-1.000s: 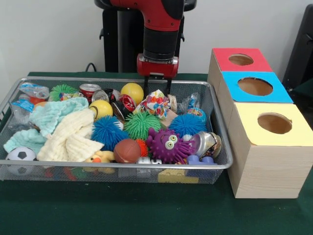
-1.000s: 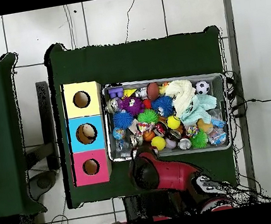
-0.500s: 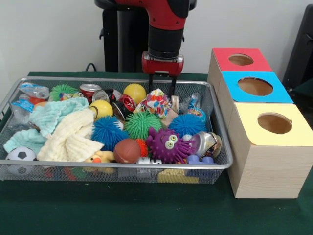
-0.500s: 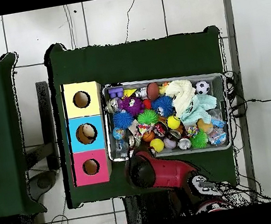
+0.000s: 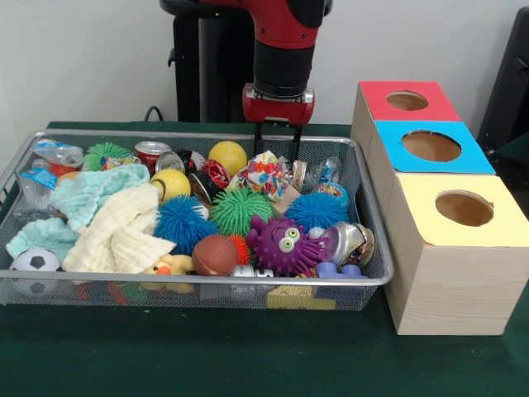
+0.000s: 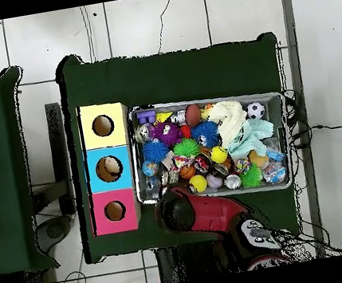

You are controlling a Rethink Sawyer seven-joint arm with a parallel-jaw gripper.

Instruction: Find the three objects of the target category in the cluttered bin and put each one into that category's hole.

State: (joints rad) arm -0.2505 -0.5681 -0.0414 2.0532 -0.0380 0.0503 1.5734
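Front view shows the red and black arm's gripper [image 5: 277, 142] hanging over the far rim of the wire-mesh metal bin [image 5: 364, 207], its two thin black fingers [image 5: 259, 139] spread apart and holding nothing, their tips just above a crumpled multicoloured confetti-print wrapper [image 5: 266, 173]. The bin runs long from left to right across the green-covered worktop [image 5: 248, 356]; it is packed nearly to its rim, with little bare mesh showing between things. Near the front lie a purple spiky ball with googly eyes [image 5: 283, 244], a green spiky ball [image 5: 238, 210] and a blue spiky ball [image 5: 178, 222]; a second blue spiky ball [image 5: 316, 209] sits toward the right end. A pale yellow folded cloth [image 5: 116, 231] and a mint cloth [image 5: 91, 189] fill the left half. Which category is the target cannot be told.

Just beside the bin's right end stands a row of three wooden boxes, each with a round hole opening upward: red-topped box [image 5: 407, 101] farthest, blue-topped box [image 5: 431, 146] in the middle, yellow-topped box [image 5: 459, 208] nearest. The strip of worktop in front of the bin is bare.
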